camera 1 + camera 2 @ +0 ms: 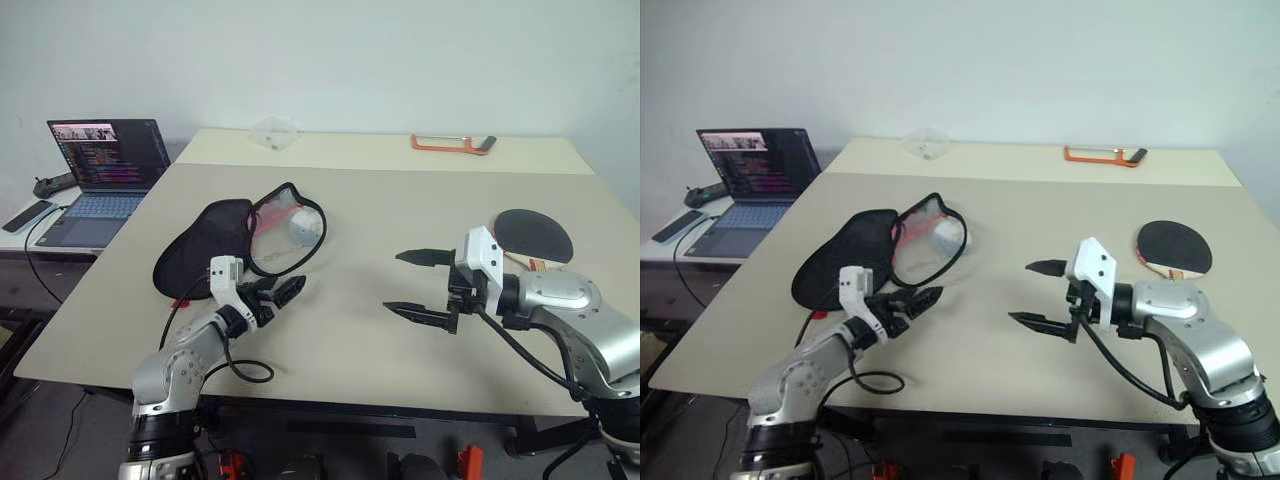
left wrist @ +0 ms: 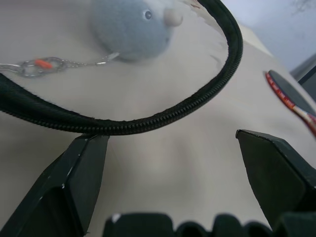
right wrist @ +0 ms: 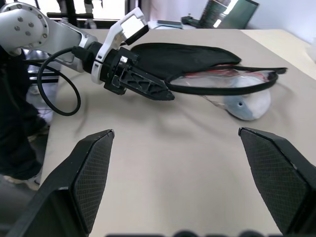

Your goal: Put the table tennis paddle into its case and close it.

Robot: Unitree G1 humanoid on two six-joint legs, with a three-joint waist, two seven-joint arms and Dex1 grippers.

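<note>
the case [image 1: 240,238] lies unzipped at centre-left of the head view, its black half flat on the table [image 1: 380,205] and the clear mesh flap with the zip rim propped up beside it. a small pale ball-like charm [image 2: 131,27] on a short chain sits inside the ring of the zip. the table tennis paddle [image 1: 535,236] rests well apart at the right edge of the frame, black face up, untouched.

the left tool [image 1: 283,291] hovers just below the case's zip rim, fingers spread wide and holding nothing. the right tool [image 1: 418,285] hangs above the table at lower centre-right, also spread wide and empty, pointing toward the case, with the paddle behind it.

it looks like the opening step: neither thing is gripped yet. next, i'd guess, the left tool needs to pin or lift the case's rim to keep the mouth open, while the right tool has to turn back to the paddle and take it by the handle.
</note>
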